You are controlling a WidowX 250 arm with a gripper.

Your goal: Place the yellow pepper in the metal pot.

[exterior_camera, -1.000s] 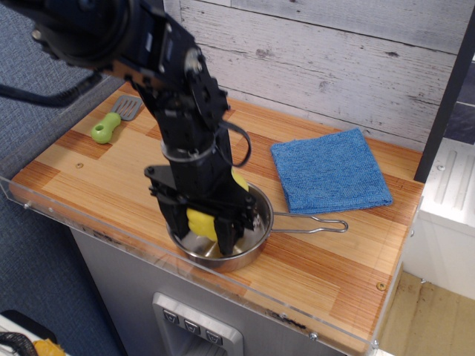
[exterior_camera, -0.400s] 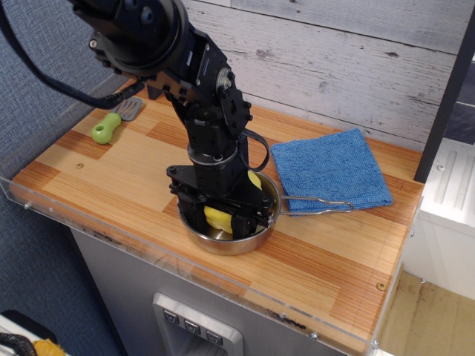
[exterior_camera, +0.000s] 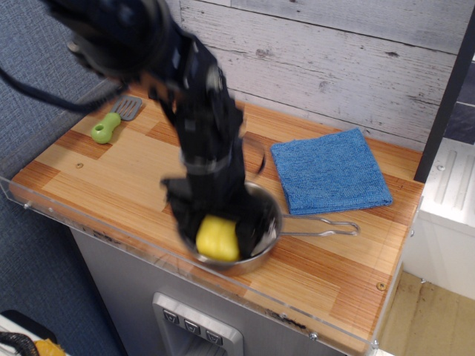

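Note:
The view is smeared by motion. The yellow pepper (exterior_camera: pixel 217 239) shows as a bright yellow lump between my black fingers, over the front part of the metal pot (exterior_camera: pixel 256 258). My gripper (exterior_camera: pixel 217 231) reaches down into the pot and looks open around the pepper. The pot stands near the front edge of the wooden counter, its wire-loop handle (exterior_camera: pixel 326 225) pointing right. The arm hides most of the pot's inside, and I cannot tell whether the pepper touches the bottom.
A blue cloth (exterior_camera: pixel 330 170) lies behind and to the right of the pot. A green-handled spatula (exterior_camera: pixel 106 128) lies at the back left. A clear acrylic lip (exterior_camera: pixel 111 230) runs along the counter's front edge. A plank wall stands behind.
The arm has swung and is now blurred. The pepper has shifted toward the pot's front rim. The pot sits slightly further right than a second ago.

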